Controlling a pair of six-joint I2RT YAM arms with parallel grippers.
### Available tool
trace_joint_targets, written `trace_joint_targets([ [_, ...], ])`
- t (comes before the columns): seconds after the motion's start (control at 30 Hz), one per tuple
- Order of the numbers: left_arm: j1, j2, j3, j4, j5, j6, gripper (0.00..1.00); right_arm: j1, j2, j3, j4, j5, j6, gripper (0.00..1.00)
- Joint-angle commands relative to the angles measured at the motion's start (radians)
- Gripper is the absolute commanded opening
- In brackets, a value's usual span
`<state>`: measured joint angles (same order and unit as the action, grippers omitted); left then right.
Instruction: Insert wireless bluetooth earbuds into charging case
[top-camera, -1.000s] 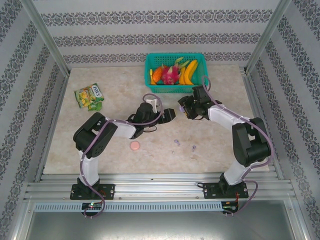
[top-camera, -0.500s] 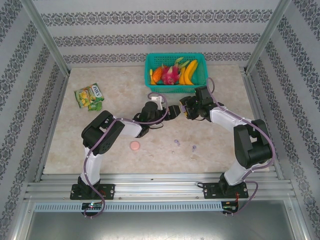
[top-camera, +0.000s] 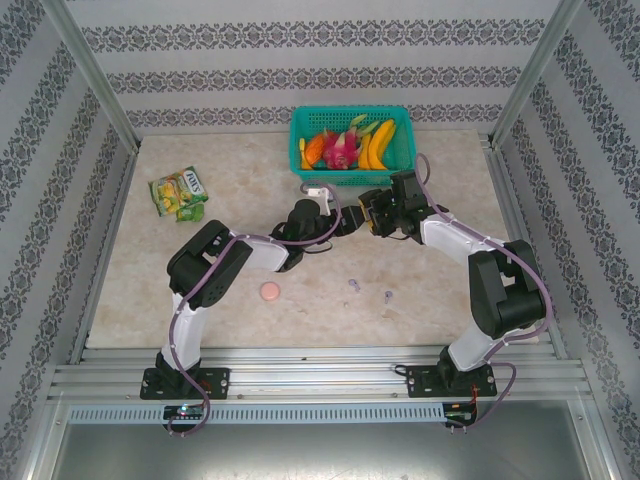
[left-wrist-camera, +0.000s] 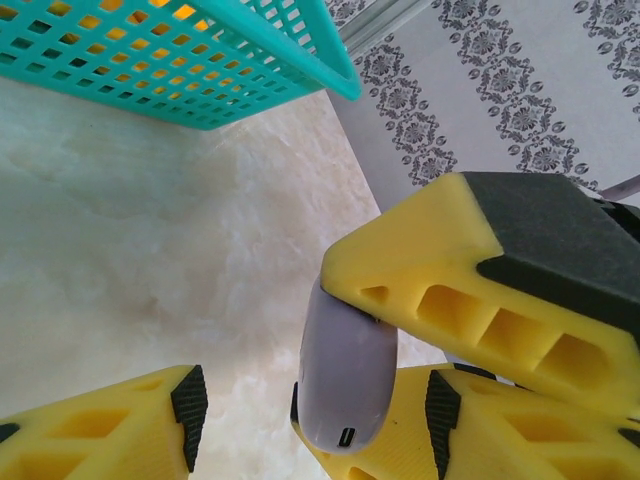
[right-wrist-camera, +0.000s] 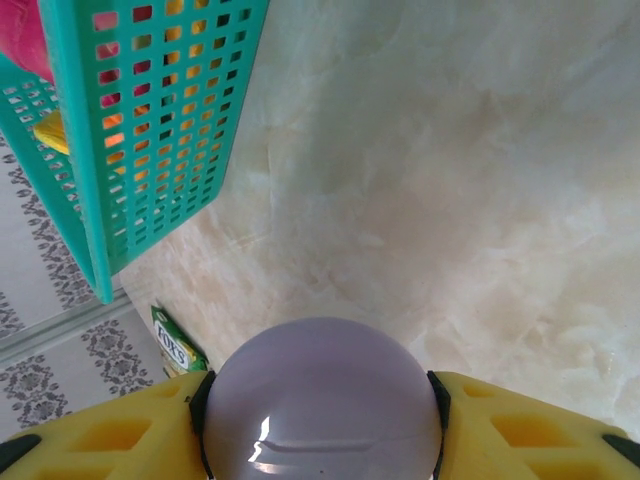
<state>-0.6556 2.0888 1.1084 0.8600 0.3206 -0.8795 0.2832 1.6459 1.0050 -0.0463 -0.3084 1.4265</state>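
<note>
My right pincer (right-wrist-camera: 320, 405) pinches the purple case (right-wrist-camera: 320, 385); my left pincer (left-wrist-camera: 315, 415) stands spread beside it, the teal basket (right-wrist-camera: 150, 130) close behind.

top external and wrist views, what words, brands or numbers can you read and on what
"FOXS": on the green snack packet.
Smaller print on that packet: too blurred to read.
No lettering visible on the purple charging case or the teal basket.

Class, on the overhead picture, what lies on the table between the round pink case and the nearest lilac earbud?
Nothing: the top external view shows bare marble tabletop between the pink case and that lilac earbud.
</note>
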Motion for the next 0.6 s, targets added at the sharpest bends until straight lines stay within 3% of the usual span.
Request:
trace_joint_targets([
  [0.0,-0.018,0.031,0.037,0.008,-0.005,0.008,0.60,-0.006,-0.015,-0.018,0.022,-0.024,0.015,0.54],
  [0.57,-0.021,0.065,0.091,-0.022,-0.030,0.013,0.50,0.002,-0.013,-0.014,0.031,-0.035,0.024,0.54],
])
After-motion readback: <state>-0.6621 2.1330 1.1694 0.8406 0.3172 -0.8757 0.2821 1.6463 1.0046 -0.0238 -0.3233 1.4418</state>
